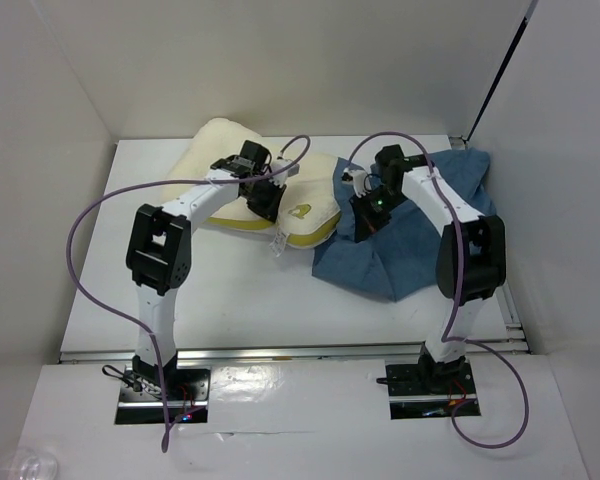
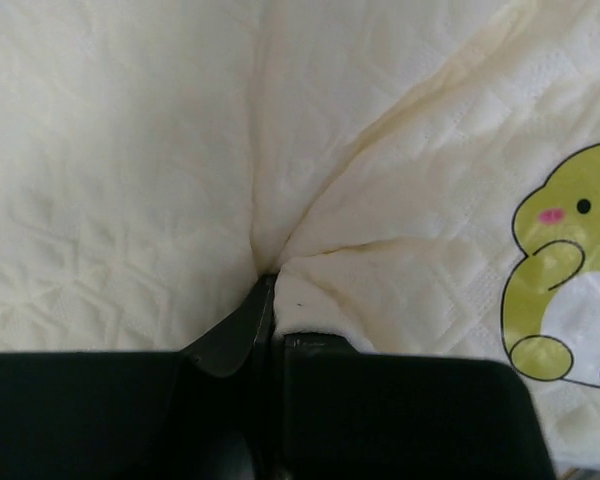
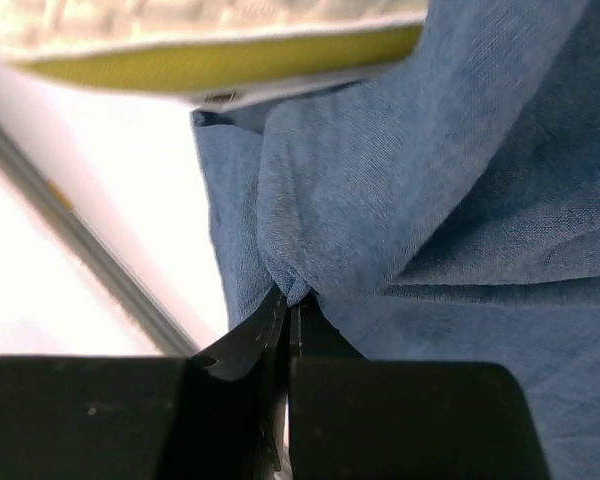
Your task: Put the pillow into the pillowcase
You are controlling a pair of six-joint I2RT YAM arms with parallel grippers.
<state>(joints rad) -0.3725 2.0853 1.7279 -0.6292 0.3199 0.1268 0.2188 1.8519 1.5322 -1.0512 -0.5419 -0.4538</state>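
The pillow (image 1: 220,140) lay against the pillowcase (image 1: 400,265), its yellow edge just beyond the right gripper (image 3: 288,310). Both reached downward: the left gripper (image 2: 275,310) pinched a pillow fold, the right's jaws clamped pillowcase fabric.

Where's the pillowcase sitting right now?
In the top view, the pillowcase lies crumpled on the right side of the table, just right of the pillow, with the right gripper shut on a fold near its left edge.

Bright, even light washes out the table (image 1: 230,300); wrist close-ups look soft.
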